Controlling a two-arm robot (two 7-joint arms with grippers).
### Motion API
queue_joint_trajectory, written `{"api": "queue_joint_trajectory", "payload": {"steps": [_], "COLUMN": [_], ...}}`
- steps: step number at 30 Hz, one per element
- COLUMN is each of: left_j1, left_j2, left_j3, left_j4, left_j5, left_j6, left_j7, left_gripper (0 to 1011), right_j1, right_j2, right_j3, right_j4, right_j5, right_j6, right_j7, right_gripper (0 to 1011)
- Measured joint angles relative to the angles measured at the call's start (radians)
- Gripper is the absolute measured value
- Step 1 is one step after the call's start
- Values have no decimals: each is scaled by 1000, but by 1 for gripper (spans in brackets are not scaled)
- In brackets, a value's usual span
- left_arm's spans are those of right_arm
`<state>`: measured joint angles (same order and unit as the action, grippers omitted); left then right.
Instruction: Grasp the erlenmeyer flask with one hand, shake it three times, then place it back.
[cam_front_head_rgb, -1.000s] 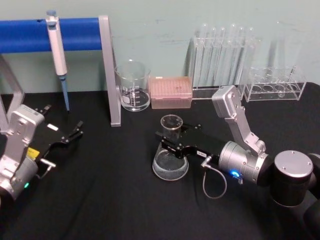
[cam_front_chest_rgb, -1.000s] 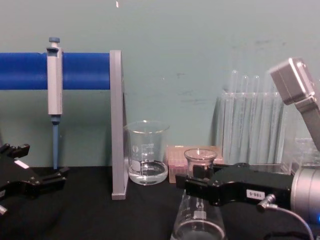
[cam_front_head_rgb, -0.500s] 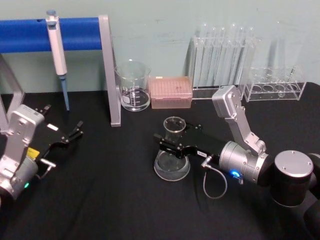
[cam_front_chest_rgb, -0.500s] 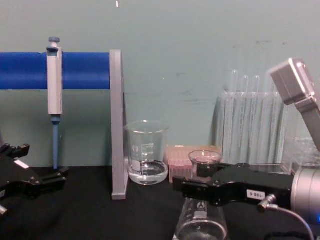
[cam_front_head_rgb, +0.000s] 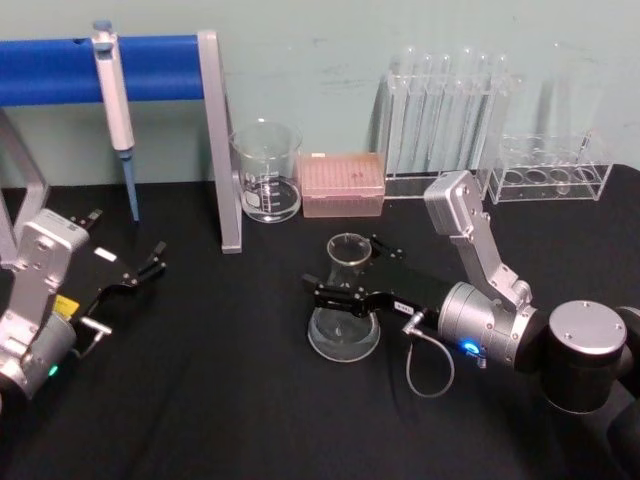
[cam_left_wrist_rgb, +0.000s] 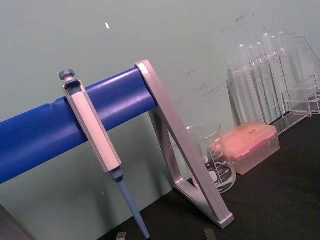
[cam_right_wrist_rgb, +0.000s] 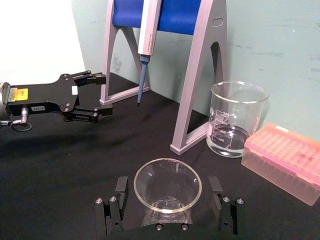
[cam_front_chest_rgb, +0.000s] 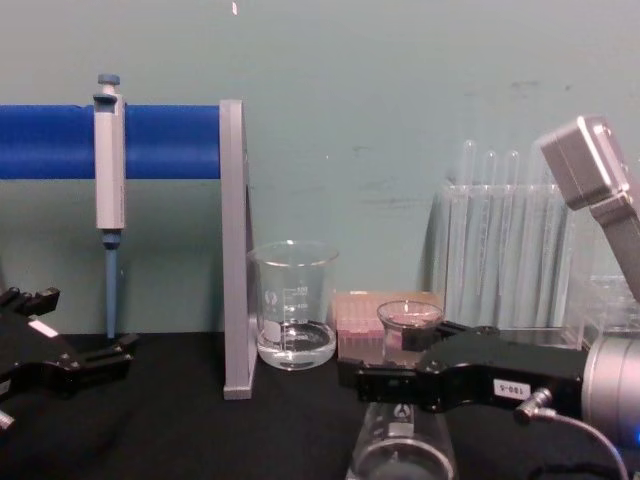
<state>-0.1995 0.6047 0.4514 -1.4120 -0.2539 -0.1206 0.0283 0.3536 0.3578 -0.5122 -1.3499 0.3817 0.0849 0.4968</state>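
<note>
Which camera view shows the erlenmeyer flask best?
The head view: the erlenmeyer flask appears whole, rim to base. The right wrist view looks into its mouth; the chest view cuts off its base.

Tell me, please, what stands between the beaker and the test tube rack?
A pink tip box, as the head view shows. In front of it, the open right hand flanks the erlenmeyer flask.

A pale green wall (cam_front_chest_rgb: 400, 100) is standing right behind the black desk (cam_front_head_rgb: 220, 400), carrying faint scuffs; soft, even light is falling across the desk.
</note>
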Motion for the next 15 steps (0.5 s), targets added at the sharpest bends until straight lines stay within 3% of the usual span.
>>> {"api": "queue_joint_trajectory", "payload": {"steps": [8, 15], "left_j1": [0, 0], "left_j2": [0, 0], "left_j3": [0, 0], "left_j4": [0, 0], "left_j5": [0, 0], "left_j6": [0, 0], "left_j7": [0, 0], "left_gripper": [1001, 1001], "right_j1": [-3, -32], "right_j2": [6, 54], "right_j3": [2, 15], "right_j4": [-4, -49], "right_j5": [5, 21], "right_j6": [0, 0], "right_j7": [9, 33], "right_gripper": [1000, 1000]}}
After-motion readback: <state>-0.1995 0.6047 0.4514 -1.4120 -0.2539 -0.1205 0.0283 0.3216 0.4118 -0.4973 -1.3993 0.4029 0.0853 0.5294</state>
